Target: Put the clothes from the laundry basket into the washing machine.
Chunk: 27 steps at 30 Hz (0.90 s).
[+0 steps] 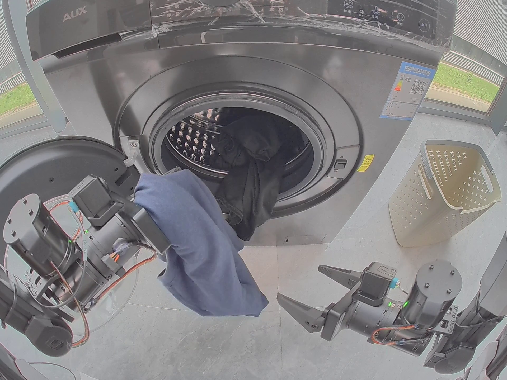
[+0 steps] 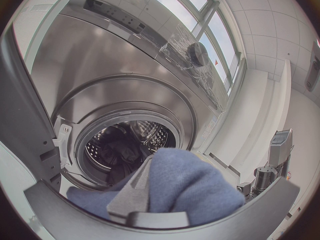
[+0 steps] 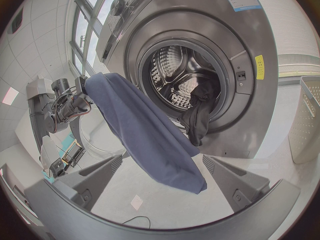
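Pale grey tiled floor (image 1: 317, 270). Steel-grey front-loading washing machine (image 1: 296, 64), round port open, drum perforated. Soft blue cloth (image 1: 206, 249) clamped in the left gripper (image 1: 150, 228), draping limp just before the port. Cream lattice basket (image 1: 417, 207) at right. Black garment (image 1: 253, 186) spills over the port's lip. Right gripper (image 1: 299, 283) spread wide, well above the floor.

I am seeing the washing machine (image 1: 338, 75) front as smooth, satin-grey metal; the drum (image 1: 193, 138) is reading as polished, studded steel; film (image 1: 296, 1) is lying glossy and wrinkled along its top; the blue garment (image 1: 206, 244) and black garment (image 1: 253, 175) are presenting as matt cloth; the laundry basket (image 1: 417, 207) is showing matt perforated plastic.
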Tool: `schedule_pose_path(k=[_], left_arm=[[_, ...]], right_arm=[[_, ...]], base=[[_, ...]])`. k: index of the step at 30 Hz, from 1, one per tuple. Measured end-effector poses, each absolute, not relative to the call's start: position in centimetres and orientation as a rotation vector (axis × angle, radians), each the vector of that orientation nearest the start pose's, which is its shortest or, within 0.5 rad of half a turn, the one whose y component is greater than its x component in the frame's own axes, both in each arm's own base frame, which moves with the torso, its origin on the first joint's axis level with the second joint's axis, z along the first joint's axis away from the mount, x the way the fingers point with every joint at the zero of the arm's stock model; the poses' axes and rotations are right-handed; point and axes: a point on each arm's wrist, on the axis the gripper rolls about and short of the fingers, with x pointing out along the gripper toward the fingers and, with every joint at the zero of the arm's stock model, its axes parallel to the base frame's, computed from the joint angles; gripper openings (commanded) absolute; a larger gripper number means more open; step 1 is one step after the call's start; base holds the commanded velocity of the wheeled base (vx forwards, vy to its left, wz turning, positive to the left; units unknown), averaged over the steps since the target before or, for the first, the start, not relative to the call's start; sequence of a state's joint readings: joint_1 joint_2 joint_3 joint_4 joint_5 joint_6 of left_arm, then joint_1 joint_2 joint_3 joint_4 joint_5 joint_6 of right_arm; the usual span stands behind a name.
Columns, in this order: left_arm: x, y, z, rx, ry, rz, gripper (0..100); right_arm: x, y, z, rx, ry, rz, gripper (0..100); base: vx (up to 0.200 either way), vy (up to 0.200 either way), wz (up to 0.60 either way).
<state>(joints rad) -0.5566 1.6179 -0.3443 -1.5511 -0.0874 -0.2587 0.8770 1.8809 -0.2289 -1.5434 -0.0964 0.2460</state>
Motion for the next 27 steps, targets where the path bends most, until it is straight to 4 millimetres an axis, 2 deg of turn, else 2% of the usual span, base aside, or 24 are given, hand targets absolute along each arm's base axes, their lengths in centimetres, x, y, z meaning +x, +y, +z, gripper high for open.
schedule_pose_path(k=[9,20,27], left_arm=[[19.3,-12.5,17.5,-0.299,-0.153,-0.685,0],[18.7,-14.0,15.0,-0.213,-0.060,-0.724,0],[19.2,-14.7,14.1,-0.181,-0.034,-0.710,0]], right_arm=[[16.6,19.2,9.5,0.180,0.192,0.756,100],[17.2,18.9,9.6,0.187,0.179,0.730,100],[17.3,18.8,9.6,0.188,0.179,0.724,100]], base=[[0.000,0.000,0.00],[0.000,0.000,0.00],[0.200,0.000,0.00]])
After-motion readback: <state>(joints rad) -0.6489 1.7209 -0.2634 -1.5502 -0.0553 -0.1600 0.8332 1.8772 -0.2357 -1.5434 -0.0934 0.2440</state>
